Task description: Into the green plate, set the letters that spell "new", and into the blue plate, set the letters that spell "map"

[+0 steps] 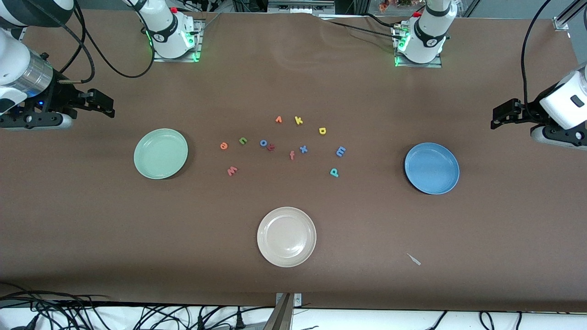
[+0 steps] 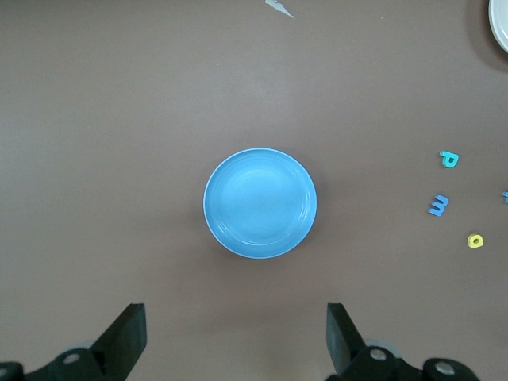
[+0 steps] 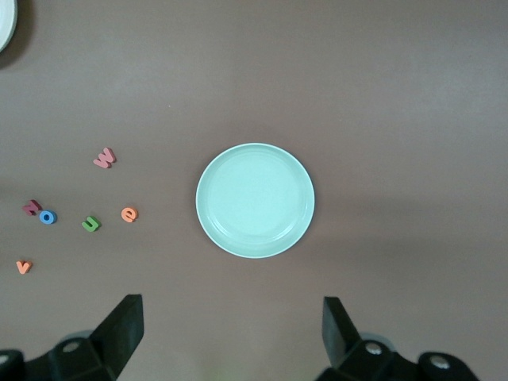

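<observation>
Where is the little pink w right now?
In the front view the pinkish-red w lies on the brown table, apart from the green plate and toward the middle from it. It is nearer the front camera than the orange e.

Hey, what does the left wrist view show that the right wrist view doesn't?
Only the left wrist view shows the blue plate, with the teal p, light blue m and yellow a beside it, and the open left tool.

Only the right wrist view shows the green plate, the w, e, n, blue o, and the open right tool.

Both catch an edge of the white plate and the brown table.
</observation>
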`<state>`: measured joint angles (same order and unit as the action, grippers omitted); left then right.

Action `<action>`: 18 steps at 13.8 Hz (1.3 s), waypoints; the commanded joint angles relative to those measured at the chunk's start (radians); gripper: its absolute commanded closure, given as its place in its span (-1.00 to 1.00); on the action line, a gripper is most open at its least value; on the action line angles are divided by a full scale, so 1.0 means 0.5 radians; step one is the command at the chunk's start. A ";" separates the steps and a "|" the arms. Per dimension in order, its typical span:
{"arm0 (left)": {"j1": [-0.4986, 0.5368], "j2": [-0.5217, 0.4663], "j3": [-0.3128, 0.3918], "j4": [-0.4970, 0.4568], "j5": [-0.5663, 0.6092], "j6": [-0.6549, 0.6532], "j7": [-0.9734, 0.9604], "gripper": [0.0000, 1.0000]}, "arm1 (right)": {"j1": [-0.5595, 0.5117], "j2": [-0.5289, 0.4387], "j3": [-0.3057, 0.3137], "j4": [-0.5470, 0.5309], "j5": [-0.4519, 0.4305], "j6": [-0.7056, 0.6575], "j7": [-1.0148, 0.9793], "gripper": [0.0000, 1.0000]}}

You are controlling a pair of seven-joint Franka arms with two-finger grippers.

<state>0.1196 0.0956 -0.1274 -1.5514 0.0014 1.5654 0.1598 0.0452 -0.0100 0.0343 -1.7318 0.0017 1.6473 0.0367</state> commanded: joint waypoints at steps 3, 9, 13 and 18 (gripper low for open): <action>0.000 -0.016 0.000 -0.002 -0.009 0.001 0.036 -1.00 | 0.005 -0.066 0.011 -0.074 0.018 0.022 0.022 -1.00; 0.000 -0.016 0.000 -0.002 -0.009 0.001 0.036 -1.00 | 0.002 -0.087 0.002 -0.083 0.018 0.003 0.016 -1.00; 0.000 -0.016 0.003 -0.002 -0.009 0.001 0.036 -1.00 | 0.002 -0.090 -0.001 -0.086 0.018 0.000 0.013 -1.00; 0.000 -0.016 0.000 -0.002 -0.009 0.001 0.036 -1.00 | 0.002 -0.094 -0.007 -0.086 0.018 0.003 0.006 -1.00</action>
<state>0.1196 0.0956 -0.1274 -1.5514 0.0014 1.5654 0.1598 0.0455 -0.0225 0.0362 -1.7427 0.0019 1.6465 0.0370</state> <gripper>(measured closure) 0.000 0.000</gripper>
